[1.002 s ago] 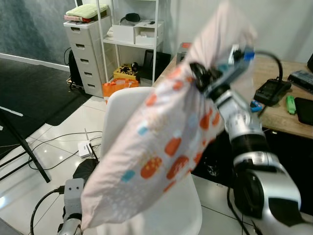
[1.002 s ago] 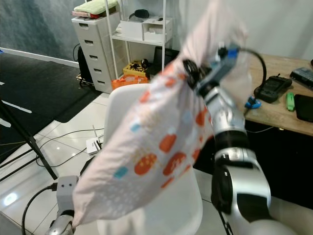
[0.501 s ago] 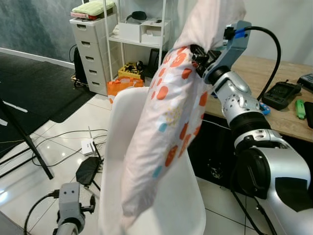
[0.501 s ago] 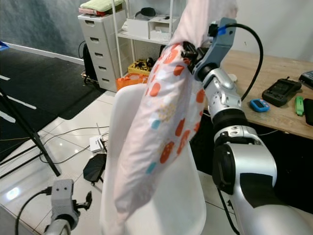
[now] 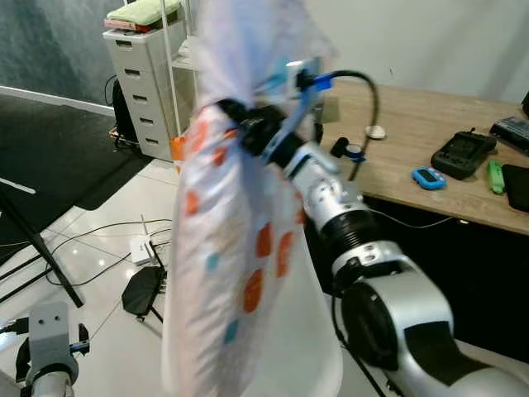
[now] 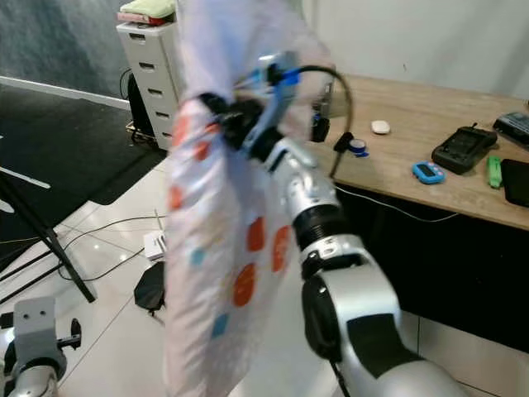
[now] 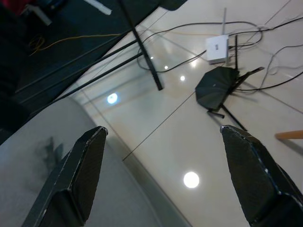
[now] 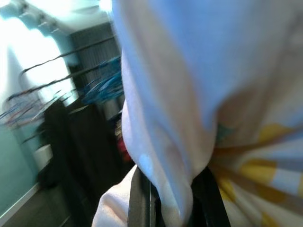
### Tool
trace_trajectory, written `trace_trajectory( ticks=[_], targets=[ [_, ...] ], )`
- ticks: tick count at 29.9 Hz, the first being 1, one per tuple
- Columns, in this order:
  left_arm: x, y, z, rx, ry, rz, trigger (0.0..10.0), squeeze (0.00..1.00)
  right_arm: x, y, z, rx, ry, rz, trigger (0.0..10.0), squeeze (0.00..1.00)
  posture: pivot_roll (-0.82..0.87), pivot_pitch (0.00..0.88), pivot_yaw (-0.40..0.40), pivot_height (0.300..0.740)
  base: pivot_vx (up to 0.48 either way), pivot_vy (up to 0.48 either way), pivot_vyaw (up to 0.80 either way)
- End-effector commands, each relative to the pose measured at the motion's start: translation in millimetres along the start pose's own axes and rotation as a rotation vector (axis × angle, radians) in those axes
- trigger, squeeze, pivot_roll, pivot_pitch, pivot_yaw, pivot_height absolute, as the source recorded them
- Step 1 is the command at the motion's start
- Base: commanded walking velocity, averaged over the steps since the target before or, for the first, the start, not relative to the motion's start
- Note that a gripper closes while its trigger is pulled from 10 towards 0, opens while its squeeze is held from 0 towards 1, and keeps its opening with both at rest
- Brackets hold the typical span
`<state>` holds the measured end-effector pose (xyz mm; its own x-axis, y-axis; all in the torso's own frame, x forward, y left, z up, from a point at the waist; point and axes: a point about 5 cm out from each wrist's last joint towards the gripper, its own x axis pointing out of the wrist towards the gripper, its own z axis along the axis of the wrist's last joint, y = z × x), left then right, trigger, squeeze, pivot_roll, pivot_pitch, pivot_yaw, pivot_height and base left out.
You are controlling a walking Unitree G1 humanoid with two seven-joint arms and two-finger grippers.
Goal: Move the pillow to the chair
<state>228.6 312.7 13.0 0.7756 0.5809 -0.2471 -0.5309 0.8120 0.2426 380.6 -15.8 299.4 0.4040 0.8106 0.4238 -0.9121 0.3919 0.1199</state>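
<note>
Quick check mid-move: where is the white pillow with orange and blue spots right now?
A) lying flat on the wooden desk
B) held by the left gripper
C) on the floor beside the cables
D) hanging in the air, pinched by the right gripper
D: the right gripper pinches the white pillow with orange and blue spots around its middle, and the lower part hangs down from there.

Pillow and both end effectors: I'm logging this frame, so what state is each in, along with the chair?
Pillow: pinched around its middle, hanging in the air.
Right end effector: shut on the pillow, raised.
Left end effector: open, low over the floor.
Chair: mostly hidden behind the pillow.
</note>
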Motion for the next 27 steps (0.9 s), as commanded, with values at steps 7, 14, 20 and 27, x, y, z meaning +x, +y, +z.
trace_trajectory(
  ticks=[7, 14, 20, 27],
  targets=[
    [-6.1, -6.6, -8.8, 0.011, 0.030, -0.006, 10.0, 0.00, 0.5, 13.1, 1.3, -0.030, -0.026, 0.096, 10.0, 0.00, -0.13, 0.113, 0.004, 0.740, 0.000, 0.000, 0.00],
    [-7.2, -10.5, -8.3, 0.006, 0.029, -0.014, 10.0, 0.00, -31.4, -7.6, -38.4, -0.027, 0.212, -0.114, 10.0, 0.00, -0.13, 0.108, -0.007, 0.740, 0.000, 0.000, 0.00],
    [-10.6, -14.7, -12.4, 0.003, 0.038, -0.030, 10.0, 0.00, -62.9, -5.1, -83.7, 0.005, 0.481, -0.189, 10.0, 0.00, -0.14, 0.111, -0.009, 0.740, 0.000, 0.000, 0.00],
    [-13.0, -19.9, -14.8, -0.002, 0.045, -0.045, 10.0, 0.00, -79.3, -5.7, -102.2, 0.037, 0.611, -0.263, 10.0, 0.00, -0.15, 0.107, -0.013, 0.725, 0.000, 0.000, 0.00]
  ],
)
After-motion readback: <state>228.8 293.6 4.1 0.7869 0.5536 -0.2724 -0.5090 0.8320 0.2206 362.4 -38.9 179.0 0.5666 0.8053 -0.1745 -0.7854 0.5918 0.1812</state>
